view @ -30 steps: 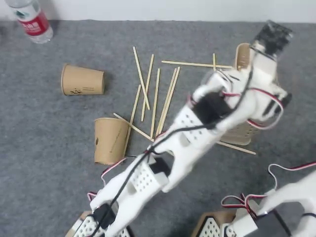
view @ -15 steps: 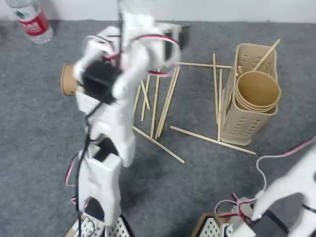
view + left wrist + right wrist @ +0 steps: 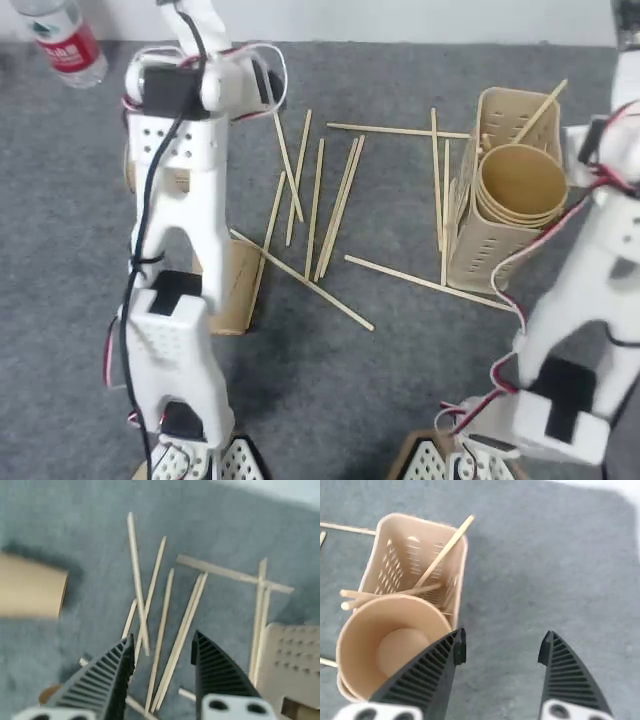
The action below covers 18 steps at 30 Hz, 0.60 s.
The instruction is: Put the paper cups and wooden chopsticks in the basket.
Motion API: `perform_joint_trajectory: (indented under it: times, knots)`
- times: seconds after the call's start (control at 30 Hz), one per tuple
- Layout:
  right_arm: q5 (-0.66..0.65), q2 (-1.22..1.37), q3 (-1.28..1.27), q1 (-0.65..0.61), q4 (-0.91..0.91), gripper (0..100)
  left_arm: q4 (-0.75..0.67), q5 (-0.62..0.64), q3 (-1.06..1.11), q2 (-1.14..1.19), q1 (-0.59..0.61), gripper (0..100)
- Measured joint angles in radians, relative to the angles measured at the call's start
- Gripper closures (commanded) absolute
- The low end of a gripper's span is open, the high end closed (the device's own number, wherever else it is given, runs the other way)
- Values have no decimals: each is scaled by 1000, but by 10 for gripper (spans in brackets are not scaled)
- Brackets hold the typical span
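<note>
A beige slotted basket (image 3: 495, 235) stands at the right with stacked paper cups (image 3: 522, 185) and a slanting chopstick (image 3: 541, 108) inside. Many wooden chopsticks (image 3: 320, 200) lie scattered mid-table. One loose paper cup (image 3: 240, 290) lies on its side, half hidden by the left arm (image 3: 180, 200); another cup (image 3: 132, 170) peeks out behind it. My left gripper (image 3: 162, 645) is open above the chopsticks (image 3: 165, 610), with a cup (image 3: 30, 592) off to one side. My right gripper (image 3: 502, 640) is open beside the basket (image 3: 415, 560), above the carpet next to the stacked cups (image 3: 390, 650).
A plastic bottle with a red label (image 3: 65, 40) lies at the back left corner. Grey carpet covers the table, and a white wall edge runs along the back. The right arm (image 3: 590, 280) rises just right of the basket.
The left arm swung from over the basket to the left side, above the loose cups and chopsticks. The right arm rose up beside the basket.
</note>
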State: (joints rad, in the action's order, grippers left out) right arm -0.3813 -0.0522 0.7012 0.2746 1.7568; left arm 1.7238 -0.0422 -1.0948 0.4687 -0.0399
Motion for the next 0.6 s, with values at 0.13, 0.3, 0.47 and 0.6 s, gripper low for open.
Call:
perform_joint_trajectory:
  times: [0.13,0.3,0.47,0.6]
  knots:
    - [12,34,-44,-34,0,797,0,8,153,-109,2,820]
    - [12,75,-121,-57,0,797,0,9,396,-295,3,820]
    - [12,77,-232,-57,0,798,-35,11,718,-476,2,820]
    - [12,87,-311,-58,0,799,-183,12,1031,-658,3,820]
